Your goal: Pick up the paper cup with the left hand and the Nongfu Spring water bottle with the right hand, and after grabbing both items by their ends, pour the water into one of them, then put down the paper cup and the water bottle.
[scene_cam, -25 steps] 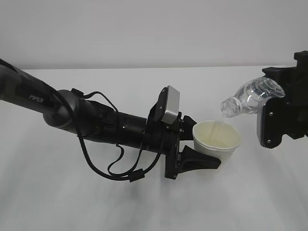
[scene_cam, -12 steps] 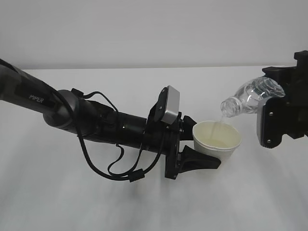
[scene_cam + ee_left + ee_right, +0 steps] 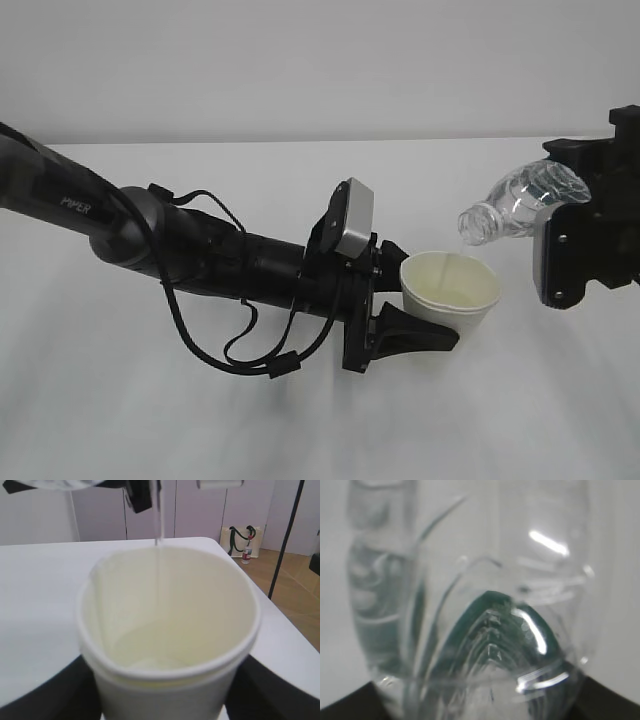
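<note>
My left pincer [image 3: 415, 300] grips the paper cup [image 3: 450, 290], held upright above the white surface [image 3: 300, 430], about mid-width and right of centre. Looped black cables [image 3: 240, 340] hang under my left arm. A thin stream of water [image 3: 159, 515] falls into the cup; a shallow pool lies at its bottom. Right of the cup, my right pincer [image 3: 585, 240] is clamped on the Nongfu Spring water bottle [image 3: 520, 205], tilted with its neck down-left over the rim. Beyond the surface's far right corner, a bag [image 3: 240, 542] sits on the floor.
</note>
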You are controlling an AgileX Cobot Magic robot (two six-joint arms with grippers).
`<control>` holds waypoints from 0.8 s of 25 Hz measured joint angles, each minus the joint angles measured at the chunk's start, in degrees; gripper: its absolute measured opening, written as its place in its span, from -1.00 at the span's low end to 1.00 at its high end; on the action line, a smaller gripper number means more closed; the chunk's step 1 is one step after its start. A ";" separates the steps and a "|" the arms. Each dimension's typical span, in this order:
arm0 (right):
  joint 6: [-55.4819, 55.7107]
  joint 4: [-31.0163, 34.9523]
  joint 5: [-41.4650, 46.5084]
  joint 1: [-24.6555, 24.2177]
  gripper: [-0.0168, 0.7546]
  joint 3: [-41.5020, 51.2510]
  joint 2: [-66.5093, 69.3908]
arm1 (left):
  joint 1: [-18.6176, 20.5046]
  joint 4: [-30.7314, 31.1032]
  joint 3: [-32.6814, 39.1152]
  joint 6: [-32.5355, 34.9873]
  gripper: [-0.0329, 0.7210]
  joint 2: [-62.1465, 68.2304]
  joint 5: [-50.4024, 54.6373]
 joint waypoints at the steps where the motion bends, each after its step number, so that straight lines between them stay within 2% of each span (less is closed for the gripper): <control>1: 0.00 -0.09 0.00 0.00 0.15 0.00 0.00 | 0.00 0.00 0.00 0.00 0.34 0.00 0.00; 20: 0.00 -0.23 0.00 0.00 0.15 0.00 0.00 | 0.00 0.00 0.00 0.00 0.34 0.00 0.08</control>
